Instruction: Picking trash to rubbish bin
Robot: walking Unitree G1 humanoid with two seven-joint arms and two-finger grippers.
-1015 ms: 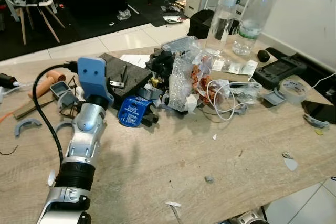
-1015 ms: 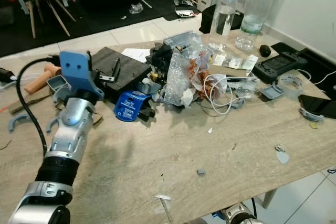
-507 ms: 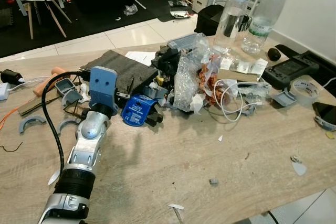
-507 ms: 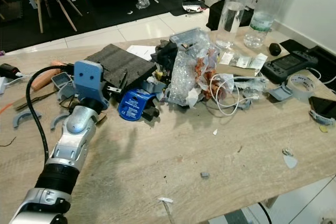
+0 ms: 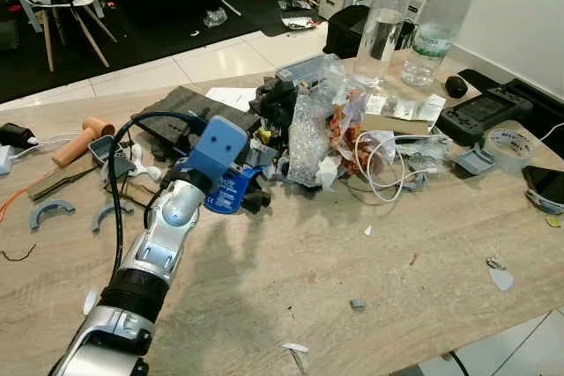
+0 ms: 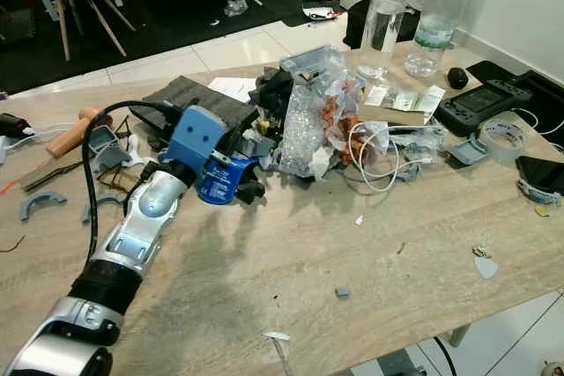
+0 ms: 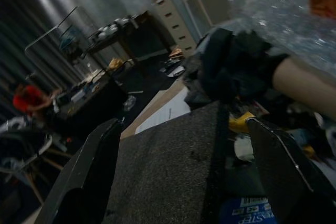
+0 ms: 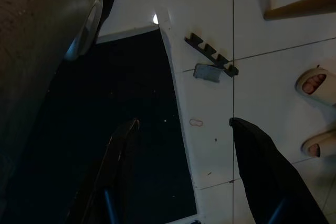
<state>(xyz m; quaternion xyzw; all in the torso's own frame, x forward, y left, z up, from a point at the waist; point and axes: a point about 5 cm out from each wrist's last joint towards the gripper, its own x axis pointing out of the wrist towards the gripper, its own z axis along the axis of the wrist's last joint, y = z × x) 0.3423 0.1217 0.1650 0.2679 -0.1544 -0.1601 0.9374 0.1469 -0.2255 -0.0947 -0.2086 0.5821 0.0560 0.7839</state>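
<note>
Fingers (image 7: 86,182) of the left gripper (image 7: 184,177) spread apart over a dark foam block (image 7: 168,171) amid the trash pile (image 5: 322,129) near the tabletop's (image 5: 352,244) far edge; blue label's (image 5: 231,193) writing unreadable. Right gripper (image 8: 184,171) hangs open above the floor (image 8: 210,77).

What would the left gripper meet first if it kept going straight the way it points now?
Most likely the dark foam block, which lies between the open fingers of the left gripper; the black clump of trash sits beyond it, though depth is unclear.
</note>
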